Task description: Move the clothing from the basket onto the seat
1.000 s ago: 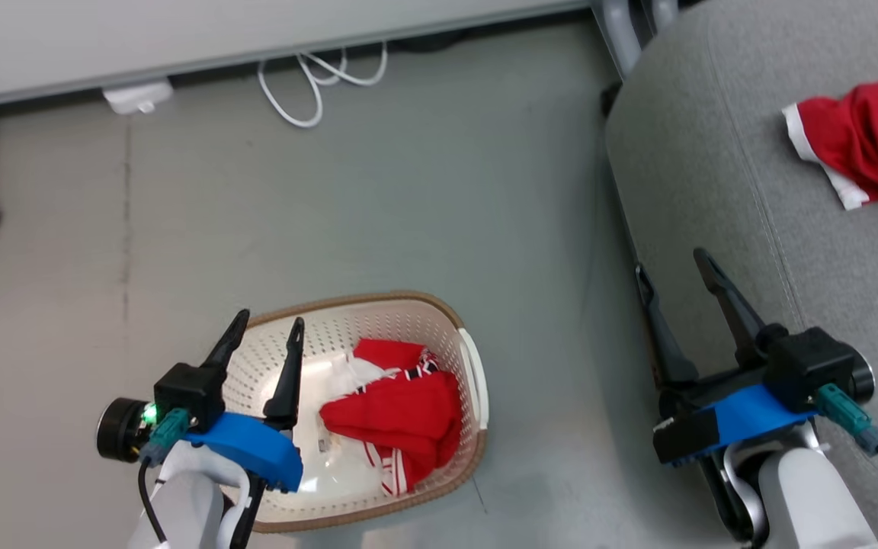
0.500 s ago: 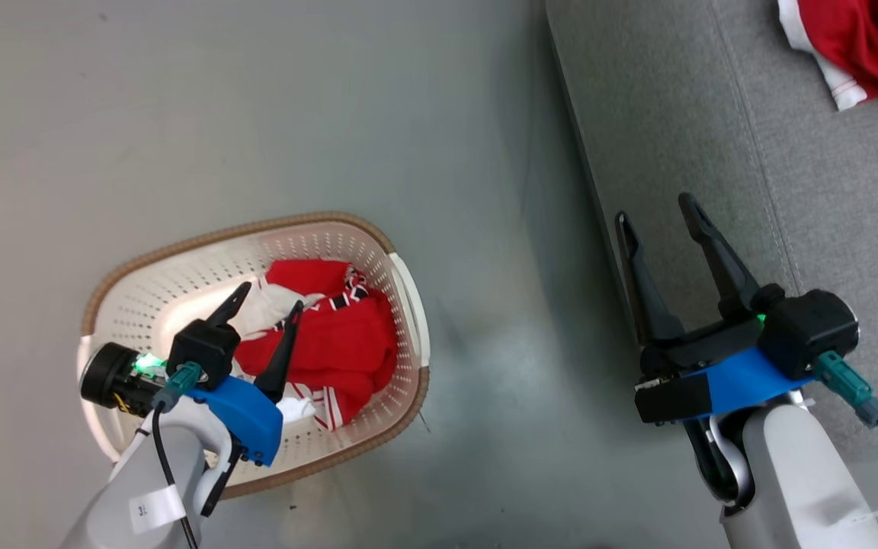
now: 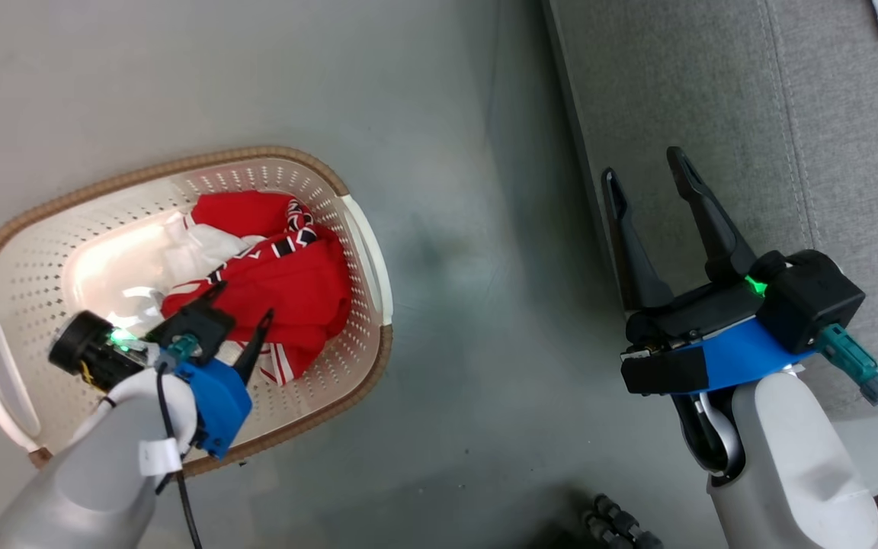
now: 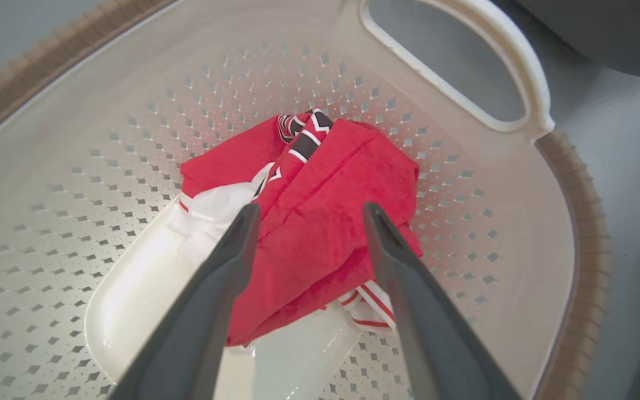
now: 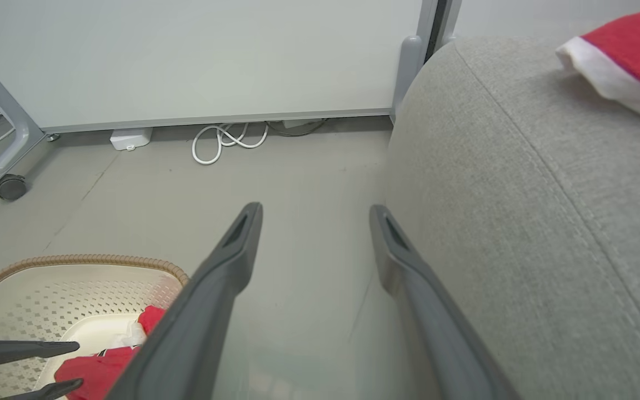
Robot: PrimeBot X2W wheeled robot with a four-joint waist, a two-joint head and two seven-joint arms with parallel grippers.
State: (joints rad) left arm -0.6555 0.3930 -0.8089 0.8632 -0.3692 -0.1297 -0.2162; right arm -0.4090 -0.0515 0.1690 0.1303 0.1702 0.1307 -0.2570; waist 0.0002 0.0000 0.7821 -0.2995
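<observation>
The left hand [image 4: 309, 214] is hanging open over the striped garment [image 4: 320, 222] in the basket [image 3: 366, 252]; it should be sinking deeper into the thick fold before closing. The right hand [image 3: 645, 171] is waiting open.

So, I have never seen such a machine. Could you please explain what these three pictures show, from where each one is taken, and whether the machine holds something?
This is a wheeled robot with two arms; each arm ends in a two-fingered tool. One picture looks down from its head; the other two come from small cameras on each wrist, looking along the dark fingers.

On the floor stands a cream basket with a red, white and striped garment inside. The left tool is open, reaching down into the basket with its fingers on either side of that garment, but not closed on it. The right tool is open and empty, beside the edge of the grey seat. A second red garment with a white cuff already lies on the seat.
</observation>
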